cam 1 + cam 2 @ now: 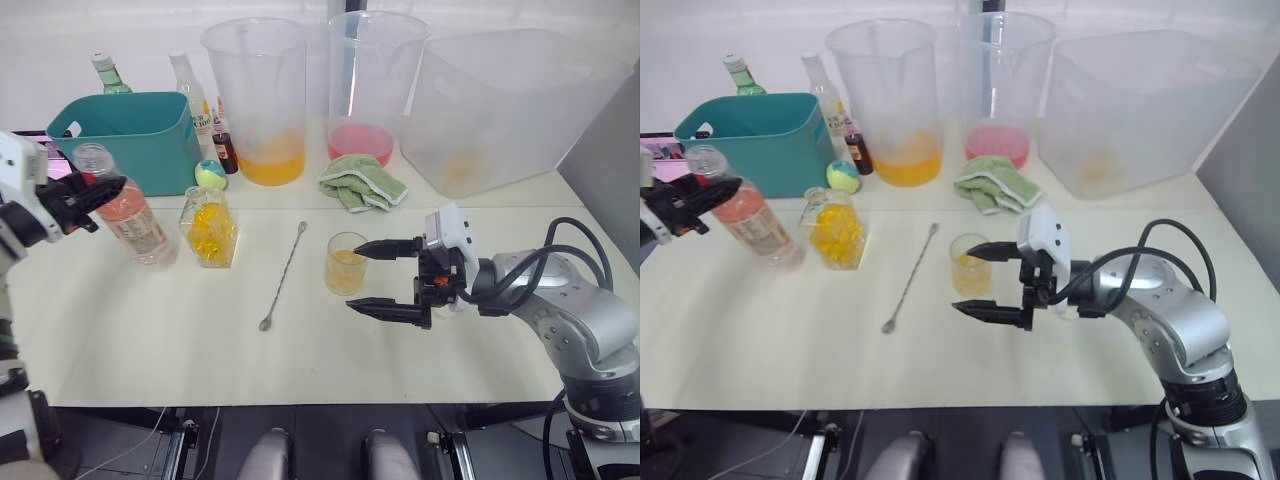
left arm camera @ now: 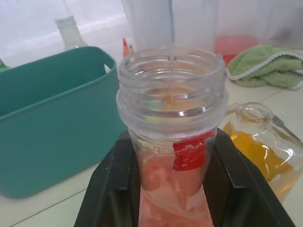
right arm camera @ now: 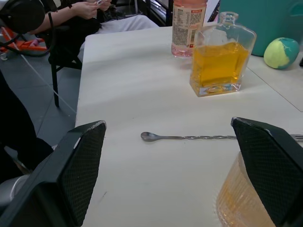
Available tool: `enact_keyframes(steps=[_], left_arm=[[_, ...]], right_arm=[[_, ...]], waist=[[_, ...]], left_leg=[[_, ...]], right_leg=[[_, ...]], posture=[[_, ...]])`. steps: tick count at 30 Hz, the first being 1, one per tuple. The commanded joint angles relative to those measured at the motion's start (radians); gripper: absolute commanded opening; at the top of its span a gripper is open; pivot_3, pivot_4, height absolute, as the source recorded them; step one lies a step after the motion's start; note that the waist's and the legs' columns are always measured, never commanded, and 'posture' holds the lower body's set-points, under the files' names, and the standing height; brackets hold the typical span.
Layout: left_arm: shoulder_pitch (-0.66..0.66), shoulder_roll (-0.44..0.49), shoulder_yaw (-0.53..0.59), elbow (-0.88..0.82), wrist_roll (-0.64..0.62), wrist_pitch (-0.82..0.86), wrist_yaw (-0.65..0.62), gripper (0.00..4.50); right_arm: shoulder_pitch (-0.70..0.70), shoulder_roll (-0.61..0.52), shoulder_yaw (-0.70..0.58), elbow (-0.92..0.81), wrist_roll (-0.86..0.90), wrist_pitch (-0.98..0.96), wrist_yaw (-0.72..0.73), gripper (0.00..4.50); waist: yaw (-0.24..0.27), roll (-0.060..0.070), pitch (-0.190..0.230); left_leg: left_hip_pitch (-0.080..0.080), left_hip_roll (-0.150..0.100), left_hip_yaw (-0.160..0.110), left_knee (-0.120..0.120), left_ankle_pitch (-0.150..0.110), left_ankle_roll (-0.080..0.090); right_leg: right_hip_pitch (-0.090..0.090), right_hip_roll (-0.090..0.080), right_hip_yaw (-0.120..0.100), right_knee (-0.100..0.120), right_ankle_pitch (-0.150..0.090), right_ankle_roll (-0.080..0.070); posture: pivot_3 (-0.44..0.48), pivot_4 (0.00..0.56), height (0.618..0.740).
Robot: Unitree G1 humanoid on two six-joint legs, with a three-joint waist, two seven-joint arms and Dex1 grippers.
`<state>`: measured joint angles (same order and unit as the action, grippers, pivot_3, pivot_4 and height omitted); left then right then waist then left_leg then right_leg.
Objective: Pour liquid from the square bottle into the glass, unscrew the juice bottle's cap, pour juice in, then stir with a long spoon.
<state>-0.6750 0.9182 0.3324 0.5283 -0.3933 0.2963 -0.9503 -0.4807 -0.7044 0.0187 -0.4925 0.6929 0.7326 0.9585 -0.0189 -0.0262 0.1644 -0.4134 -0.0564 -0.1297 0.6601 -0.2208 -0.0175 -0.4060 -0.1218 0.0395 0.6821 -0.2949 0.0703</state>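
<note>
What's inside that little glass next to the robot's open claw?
The glass holds some yellow-orange liquid in its lower half; nothing pink is visible. The right tool is open beside it. The glass's base is partly covered in the right wrist view.

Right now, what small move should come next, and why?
Probably the left gripper should set the juice bottle down upright and let go. The bottle's mouth is already uncapped and the gripper is shut on its neck; the glass holds only yellow liquid, and the right gripper is open beside it.

You had the juice bottle (image 1: 135, 220) at frame left, square bottle (image 1: 209, 228) beside it, long spoon (image 1: 283, 276) centre, glass (image 1: 346, 263) just right.
</note>
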Motion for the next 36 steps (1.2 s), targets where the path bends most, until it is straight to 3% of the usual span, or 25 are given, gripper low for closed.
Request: enact_keyframes(steps=[1,6,14,15,22,26,31,36], left_arm=[[-0.075,0.001,0.000,0.053,0.022,-0.083,0.009,1.31],[-0.104,-0.024,-0.047,0.176,0.079,-0.141,0.008,1.31],[-0.107,-0.016,-0.042,0.211,0.082,-0.151,-0.002,1.31],[-0.109,-0.013,-0.039,0.209,0.080,-0.143,-0.001,2.22],[-0.084,0.023,0.022,0.136,-0.003,-0.056,-0.069,4.46],[-0.019,0.072,0.082,0.032,-0.068,0.044,-0.108,4.46],[0.192,0.150,0.220,-0.100,-0.155,0.157,-0.180,4.46],[0.415,0.156,0.351,-0.218,-0.143,0.137,-0.159,4.46]], right_arm=[[0.008,-0.006,-0.029,-0.044,0.034,0.011,-0.017,4.47],[0.020,-0.011,-0.032,-0.065,0.048,0.024,-0.045,4.47],[0.027,-0.021,-0.039,-0.064,0.048,0.030,-0.078,4.47],[0.027,-0.020,-0.039,-0.061,0.047,0.028,-0.082,4.50],[0.046,-0.031,-0.078,-0.058,0.064,0.053,-0.122,4.50],[0.117,-0.056,-0.161,-0.069,0.064,0.056,-0.155,4.50],[0.248,-0.089,-0.322,-0.031,0.018,0.003,-0.187,4.50],[0.404,-0.121,-0.467,-0.007,-0.046,-0.055,-0.188,4.50]], waist=[[-0.003,0.000,0.000],[-0.018,-0.001,0.000],[-0.021,-0.001,0.000],[-0.022,-0.001,0.000],[-0.025,-0.001,0.000],[-0.026,-0.001,0.000],[-0.027,0.000,0.000],[-0.018,0.000,0.000]], left_leg=[[0.000,0.000,0.000,0.000,0.000,0.000],[-0.001,0.000,-0.001,0.000,0.000,0.000],[0.002,0.000,-0.002,0.000,0.000,0.000],[0.002,0.000,-0.002,0.000,0.000,0.000],[0.001,0.000,-0.002,0.000,0.000,0.000],[0.001,0.000,-0.002,0.000,0.000,0.000],[0.003,0.001,0.000,-0.002,0.000,0.001],[0.006,0.002,0.002,-0.003,0.000,0.001]], right_leg=[[0.000,0.000,0.000,0.000,0.000,0.000],[0.000,0.000,-0.001,0.002,0.000,0.000],[0.001,0.000,-0.001,0.001,0.000,0.000],[0.001,0.000,-0.001,0.001,0.000,0.000],[0.000,0.000,-0.001,0.002,0.000,0.000],[0.001,0.000,-0.001,0.002,0.000,0.000],[0.001,0.000,0.000,0.001,0.000,0.000],[0.002,0.000,0.001,-0.001,0.000,0.000]], posture=[[0.000,0.150,0.738],[0.000,0.150,0.738],[0.000,0.150,0.738],[0.000,0.150,0.738],[0.000,0.150,0.738],[0.000,0.150,0.738],[0.000,0.150,0.738],[0.000,0.150,0.738]])
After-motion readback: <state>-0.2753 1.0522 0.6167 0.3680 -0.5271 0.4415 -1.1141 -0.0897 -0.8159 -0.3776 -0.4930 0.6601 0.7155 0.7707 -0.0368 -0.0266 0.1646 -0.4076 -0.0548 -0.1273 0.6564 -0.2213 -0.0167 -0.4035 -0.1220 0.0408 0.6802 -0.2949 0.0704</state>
